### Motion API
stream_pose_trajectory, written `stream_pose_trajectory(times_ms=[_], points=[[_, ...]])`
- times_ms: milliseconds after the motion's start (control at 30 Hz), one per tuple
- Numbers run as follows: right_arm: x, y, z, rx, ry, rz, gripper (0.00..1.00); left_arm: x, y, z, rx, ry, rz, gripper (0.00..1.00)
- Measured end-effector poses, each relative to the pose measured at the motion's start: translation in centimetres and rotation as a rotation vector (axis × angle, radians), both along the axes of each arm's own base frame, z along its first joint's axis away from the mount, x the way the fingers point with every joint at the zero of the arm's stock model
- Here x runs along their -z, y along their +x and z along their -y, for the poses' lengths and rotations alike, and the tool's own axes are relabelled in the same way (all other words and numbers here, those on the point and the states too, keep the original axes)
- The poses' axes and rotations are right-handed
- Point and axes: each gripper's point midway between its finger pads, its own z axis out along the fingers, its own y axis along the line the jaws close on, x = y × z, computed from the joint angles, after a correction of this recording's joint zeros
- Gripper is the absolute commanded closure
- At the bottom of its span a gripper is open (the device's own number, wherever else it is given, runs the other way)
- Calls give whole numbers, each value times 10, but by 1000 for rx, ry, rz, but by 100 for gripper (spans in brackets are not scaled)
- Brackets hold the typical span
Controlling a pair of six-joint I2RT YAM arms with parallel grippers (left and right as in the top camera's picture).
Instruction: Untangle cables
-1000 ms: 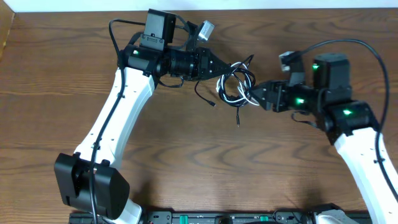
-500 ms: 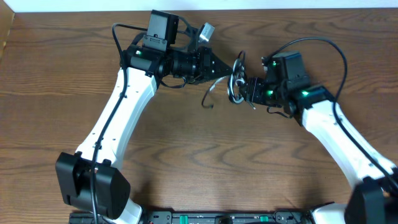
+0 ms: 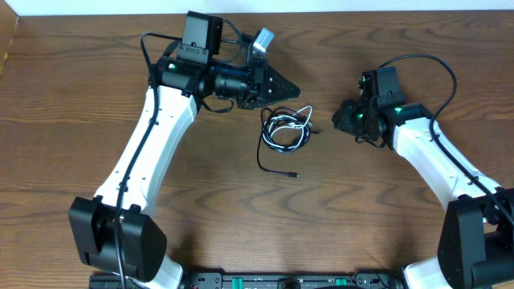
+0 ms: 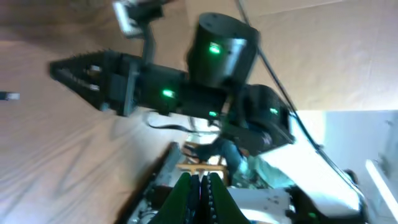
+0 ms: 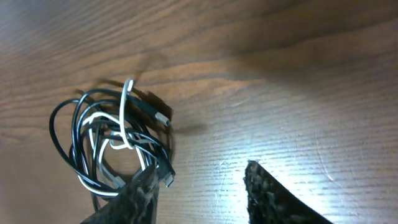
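Observation:
The cables, thin black and white ones looped in a small bundle, lie on the wooden table between the two arms. A black tail runs down from the bundle to a plug end. My left gripper hovers high above and left of the bundle, fingers pressed together with nothing in them. My right gripper points at the bundle from the right, a short gap away. In the right wrist view the cables lie beside the left fingertip, and the right gripper is open, with bare wood between its fingers.
The wooden table stretches toward the front edge. Its back edge meets a white wall. The left wrist view shows the right arm and a small plug end at the frame's left edge.
The bundle was held up between both grippers; now it lies loose on the table. The right gripper let go, drew back to the right, and its jaws narrowed. The left gripper stayed shut.

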Motion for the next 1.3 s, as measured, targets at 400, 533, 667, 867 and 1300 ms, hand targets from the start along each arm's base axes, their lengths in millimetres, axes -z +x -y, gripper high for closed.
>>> stream_pose_trajectory(times_ms=[400,533,667,867,1300], points=[[6,-11,4,-13,-27,-44,42,124,10,-29,-272,586,-58,63],[7,-13,5,-14,-33,-53,42,152,15,-26,-319,639,-30,60],[8,-14,9,-16,-39,-61,42,177,18,-17,-287,683,61,55],[12,-18,24,-7,-56,-90,42,220,6,2,-28,769,261,53],[15,-26,36,-22,-79,-122,43,283,-16,23,355,840,509,70]])
